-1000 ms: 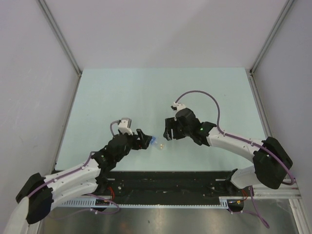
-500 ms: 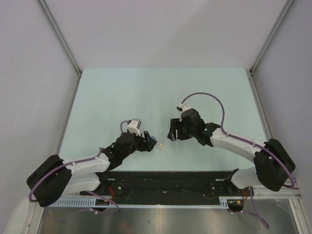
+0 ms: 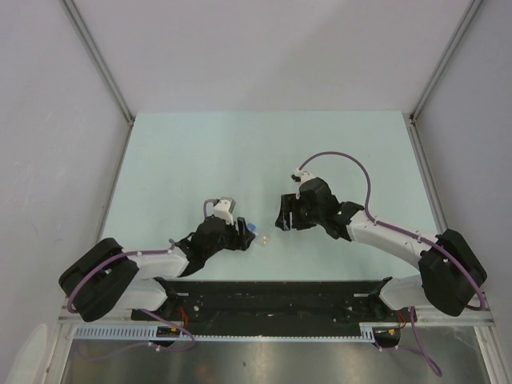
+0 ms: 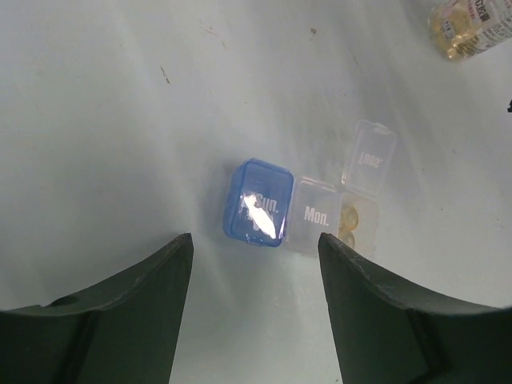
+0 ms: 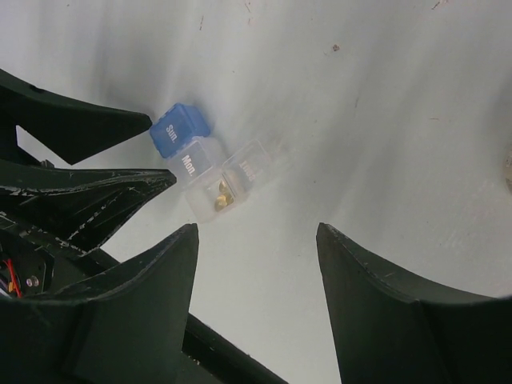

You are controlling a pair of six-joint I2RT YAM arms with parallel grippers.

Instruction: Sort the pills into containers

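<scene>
Three-cell pill box (image 4: 308,212) flat on desk (image 4: 120,120): blue "Sun." cell (image 4: 258,203), clear "Mon." cell (image 4: 316,214), third cell lid up with orange-tan pills (image 4: 350,220) inside. Just ahead of left claw (image 4: 254,240), untouched. Left claw released, empty. Right claw (image 5: 256,232) released too, box ahead-left. Pill bottle (image 4: 472,28) well apart.

Setting: robotics lab test cell. Bench (image 3: 200,152), pale green top, enclosed at left, far and right edges by plain grey panels (image 3: 264,48); aluminium struts (image 3: 98,60) at far corners; black mounting rail (image 3: 272,292) and slotted cable duct (image 3: 264,330) along near edge.
</scene>
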